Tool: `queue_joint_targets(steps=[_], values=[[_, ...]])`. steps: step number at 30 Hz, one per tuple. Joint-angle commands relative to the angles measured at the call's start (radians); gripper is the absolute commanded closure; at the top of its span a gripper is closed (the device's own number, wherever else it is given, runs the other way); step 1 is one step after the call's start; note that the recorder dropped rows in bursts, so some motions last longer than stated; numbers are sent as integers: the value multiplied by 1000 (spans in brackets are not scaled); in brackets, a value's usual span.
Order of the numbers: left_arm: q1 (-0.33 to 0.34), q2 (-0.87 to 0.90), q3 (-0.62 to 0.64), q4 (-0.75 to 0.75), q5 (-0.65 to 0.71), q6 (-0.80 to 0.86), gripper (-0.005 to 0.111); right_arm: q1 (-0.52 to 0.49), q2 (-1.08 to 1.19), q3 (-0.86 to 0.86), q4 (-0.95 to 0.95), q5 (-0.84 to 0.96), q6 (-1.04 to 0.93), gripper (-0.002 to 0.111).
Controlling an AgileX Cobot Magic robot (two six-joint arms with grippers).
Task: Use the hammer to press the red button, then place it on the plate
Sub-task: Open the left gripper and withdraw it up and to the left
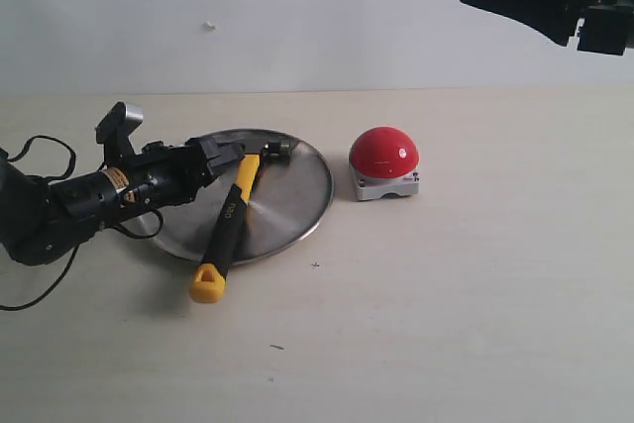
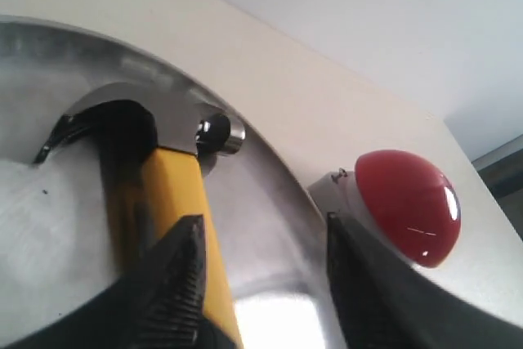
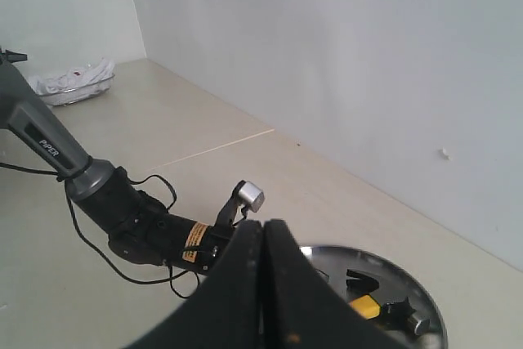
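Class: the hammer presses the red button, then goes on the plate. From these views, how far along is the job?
Done, it seems: the hammer lies with its head on the plate, yellow end overhanging the rim. Whether the red button was pressed cannot be told. In hand: the left gripper stands open around the handle, gripping nothing. Left: probably only drawing that arm clear; the right gripper hangs shut, high and aside.

White wall (image 1: 297,17) behind pale beige table (image 1: 446,324)

Exterior front-on, raised; left wrist low, close; right wrist high; plate (image 1: 289,200) in all three.
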Motion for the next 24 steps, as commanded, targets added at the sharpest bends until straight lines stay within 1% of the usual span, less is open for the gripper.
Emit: queue_joint_targets(steps=[1,5,8,9,11,14,15,17,18,19,20,21,23,24], values=[[4,-27,-6,5,-20,6,52,-5,-8,4,1,-11,-8,108],[26,-91,-6,75,-22,6,52,-5,-8,4,1,-11,-8,108],[53,-155,-6,153,-22,-29,52,-5,-8,4,1,-11,-8,108],[63,-181,-6,184,-22,-52,54,-5,-9,4,3,-10,-8,108],[80,-228,-6,251,-24,-86,65,-5,-14,4,3,-10,-8,108],[103,-306,-6,346,-24,-94,92,-5,-16,4,3,-10,-8,108],[111,-328,-6,376,-24,-96,104,-5,-16,4,3,-10,-6,108],[118,-369,-6,432,-16,-97,107,-5,-16,4,-2,-10,-6,108],[118,-391,-6,464,7,-97,107,-5,-16,4,-15,-10,-6,108],[118,-413,-3,481,60,-94,107,-5,-16,4,-20,-8,2,108],[113,-433,3,481,117,-76,107,-5,-16,4,-22,-8,29,108],[100,-464,19,462,212,-38,107,-5,-16,4,-27,-8,63,108],[75,-512,46,365,351,54,107,-5,-16,4,-27,-7,111,108],[61,-539,65,271,440,132,107,-5,-16,4,-27,-7,123,108]])
